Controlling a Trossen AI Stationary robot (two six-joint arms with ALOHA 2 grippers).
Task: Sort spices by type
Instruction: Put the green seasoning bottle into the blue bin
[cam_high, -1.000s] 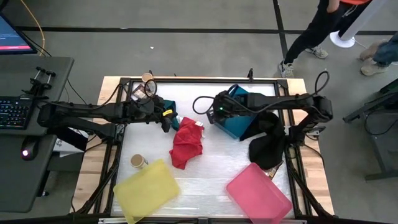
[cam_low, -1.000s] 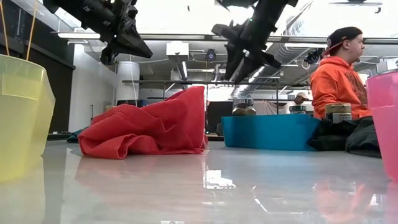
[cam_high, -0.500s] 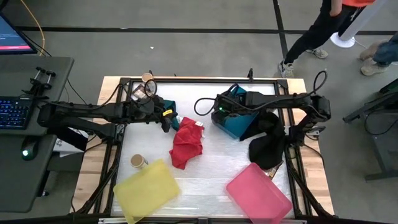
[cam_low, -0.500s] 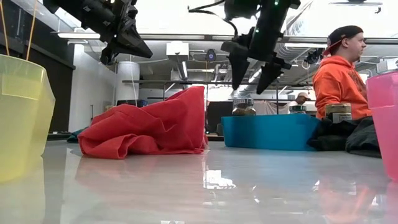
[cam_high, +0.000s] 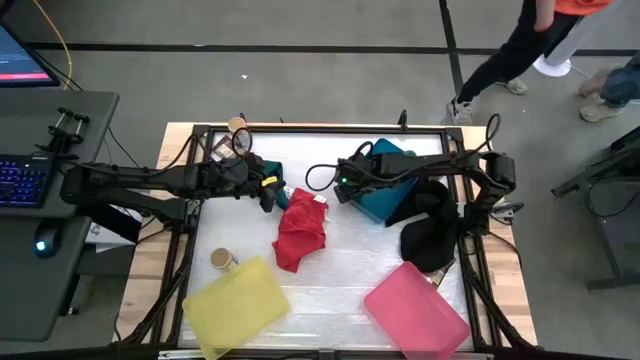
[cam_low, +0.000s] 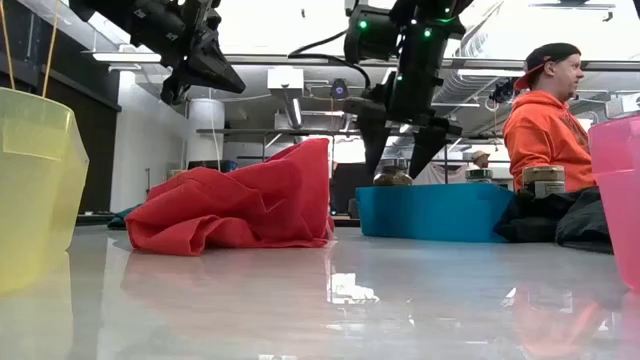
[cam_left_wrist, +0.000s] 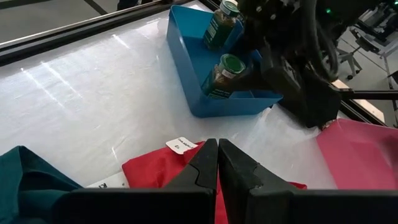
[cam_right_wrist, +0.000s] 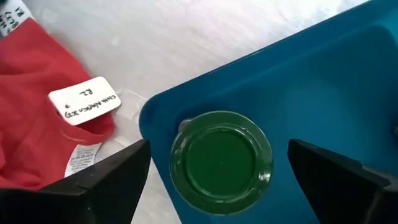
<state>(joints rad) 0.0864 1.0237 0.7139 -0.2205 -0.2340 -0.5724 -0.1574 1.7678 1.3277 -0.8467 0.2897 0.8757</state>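
The right gripper (cam_low: 402, 140) has dropped lower than a second ago, its fingers (cam_right_wrist: 106, 180) spread wide either side of a green-lidded jar (cam_right_wrist: 221, 160) standing in the blue tray (cam_high: 385, 200) at 1 o'clock on the surface. The left gripper (cam_left_wrist: 217, 163) hovers unchanged, fingers pressed together and empty.

Beneath the right pincer (cam_right_wrist: 217, 163), the green-lidded glass spice jar (cam_right_wrist: 221, 163) shows its body and label below the lid.
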